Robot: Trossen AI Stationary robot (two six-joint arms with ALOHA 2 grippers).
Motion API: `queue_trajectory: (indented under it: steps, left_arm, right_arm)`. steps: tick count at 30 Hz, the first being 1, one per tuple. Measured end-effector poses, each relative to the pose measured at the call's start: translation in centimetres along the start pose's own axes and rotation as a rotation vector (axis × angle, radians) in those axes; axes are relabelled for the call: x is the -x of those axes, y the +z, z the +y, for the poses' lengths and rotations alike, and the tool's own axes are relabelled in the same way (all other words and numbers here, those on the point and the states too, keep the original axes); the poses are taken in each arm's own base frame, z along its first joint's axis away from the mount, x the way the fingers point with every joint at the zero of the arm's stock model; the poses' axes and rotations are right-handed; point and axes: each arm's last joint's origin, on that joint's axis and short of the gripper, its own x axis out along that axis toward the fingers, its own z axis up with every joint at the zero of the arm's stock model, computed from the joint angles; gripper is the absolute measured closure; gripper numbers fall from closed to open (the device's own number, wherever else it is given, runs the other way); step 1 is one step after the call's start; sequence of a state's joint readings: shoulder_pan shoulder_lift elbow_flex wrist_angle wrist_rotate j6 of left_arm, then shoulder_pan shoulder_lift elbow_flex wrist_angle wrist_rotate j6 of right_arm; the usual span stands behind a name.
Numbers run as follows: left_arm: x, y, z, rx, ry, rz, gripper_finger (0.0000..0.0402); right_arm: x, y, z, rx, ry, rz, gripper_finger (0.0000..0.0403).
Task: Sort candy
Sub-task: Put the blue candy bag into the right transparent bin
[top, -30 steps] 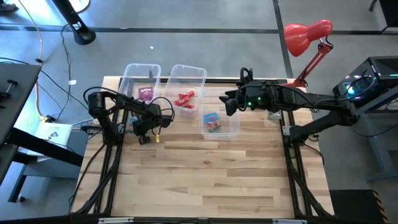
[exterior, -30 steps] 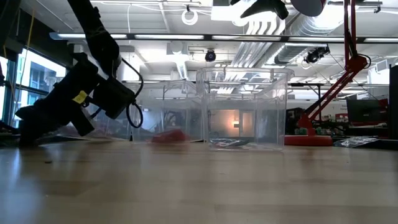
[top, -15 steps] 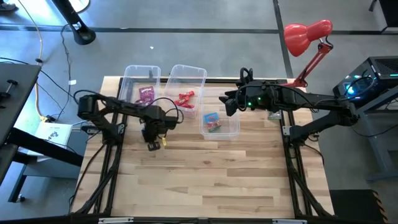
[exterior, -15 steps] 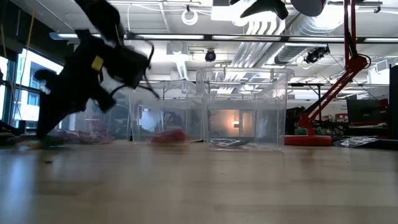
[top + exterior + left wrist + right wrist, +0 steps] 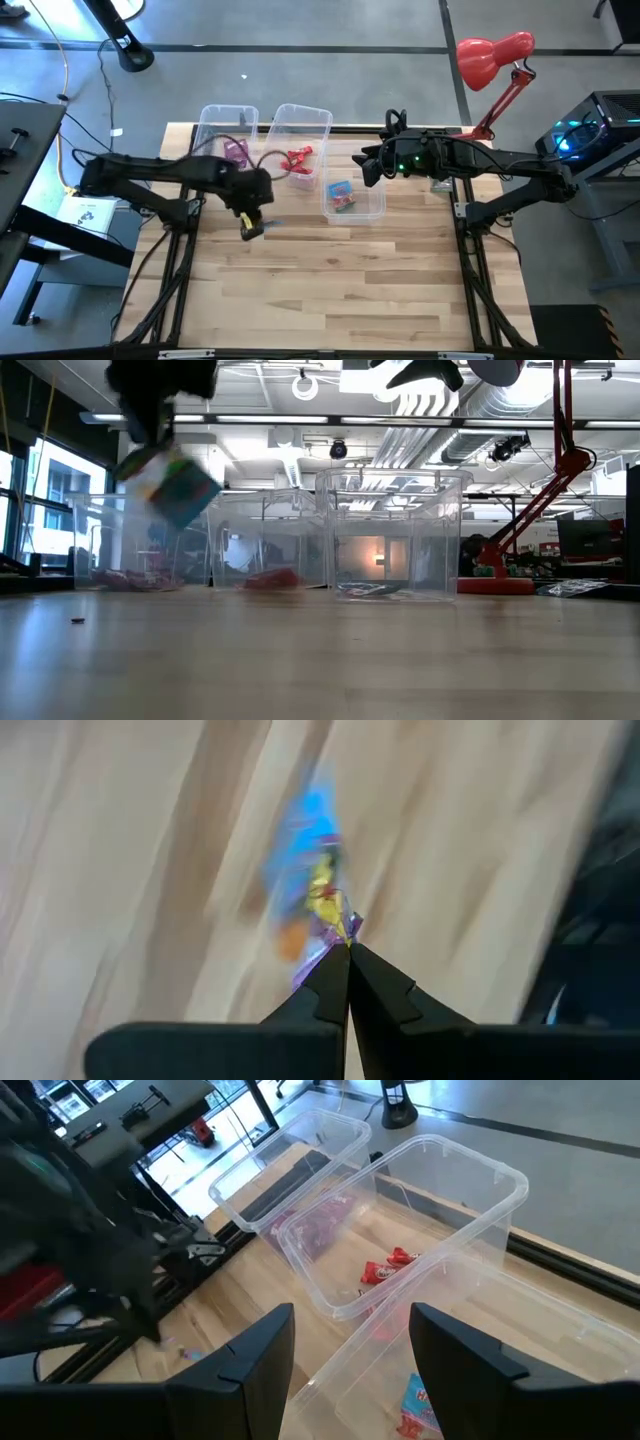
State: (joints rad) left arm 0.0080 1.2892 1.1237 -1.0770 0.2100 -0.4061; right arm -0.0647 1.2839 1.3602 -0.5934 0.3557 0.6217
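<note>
- left hand [image 5: 252,226] above the desk [image 5: 340,290], in front of the three clear bins, fingers [image 5: 330,995] pinched tight on one edge of a blue-green candy packet [image 5: 312,870].
- held packet lifted clear of the desk surface, hanging tilted below the hand in the low view [image 5: 175,485].
- right hand [image 5: 368,166] poised above the rightmost bin [image 5: 377,208], fingers [image 5: 250,1355] spread apart, nothing between them.
- leftmost bin [image 5: 212,122]: magenta-pink candy [image 5: 235,151] on its floor.
- middle bin [image 5: 318,120]: red candy [image 5: 297,160] on its floor.
- rightmost bin: blue-green candy [image 5: 342,194] on its floor, with some red pieces among it.
- bins side by side at the far part of the desk, rightmost one set slightly nearer than the other two.
- red lamp [image 5: 492,55] clamped at the far right corner of the desk.
</note>
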Motion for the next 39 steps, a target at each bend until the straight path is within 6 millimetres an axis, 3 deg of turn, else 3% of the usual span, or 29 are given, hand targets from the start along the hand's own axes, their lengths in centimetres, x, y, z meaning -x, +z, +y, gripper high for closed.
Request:
queue_trajectory:
  steps: [5, 10, 14, 21, 26, 28, 32, 36, 39]
  left_arm:
    - [2.5, 2.6, -2.2, -0.07, -0.168, -0.36, 0.0401]
    - [3.2, 6.3, -3.7, -0.159, -0.249, -0.603, 0.0401]
    - [1.8, 9.2, -3.5, -0.18, -0.17, -0.651, 0.0401]
    - [-2.6, 13.5, -1.5, -0.15, 0.1, -0.651, 0.0401]
    - [-5.3, 15.4, -0.6, -0.126, 0.144, -0.61, 0.0385]
    - [-5.4, 15.8, -0.8, -0.133, 0.124, -0.599, 0.0364]
    - [-3.6, 16.1, -1.5, -0.128, 0.074, -0.624, 0.0314]
    - [0.6, 15.2, -2.3, -0.15, -0.009, -0.667, 0.0274]
    - [3.6, 13.5, -2.6, -0.146, -0.051, -0.699, 0.0252]
  right_arm:
    - [0.2, 0.4, 0.3, 0.046, 0.028, -0.039, 0.021]
    - [1.7, 1.5, 0.6, 0.068, 0.095, -0.141, 0.021]
    - [2.6, 2.0, 0.4, 0.056, 0.113, -0.173, 0.021]
    - [3.1, 2.1, 0.3, 0.053, 0.109, -0.186, 0.021]
    - [3.2, 2.1, 0.2, 0.056, 0.112, -0.189, 0.021]
    - [3.6, 2.3, 0.2, 0.067, 0.117, -0.198, 0.021]
    - [4.9, 2.5, 0.1, 0.082, 0.143, -0.227, 0.021]
    - [5.9, 2.2, 0.5, 0.102, 0.219, -0.2, 0.021]
    - [5.7, 0.7, 0.6, 0.124, 0.21, -0.077, 0.021]
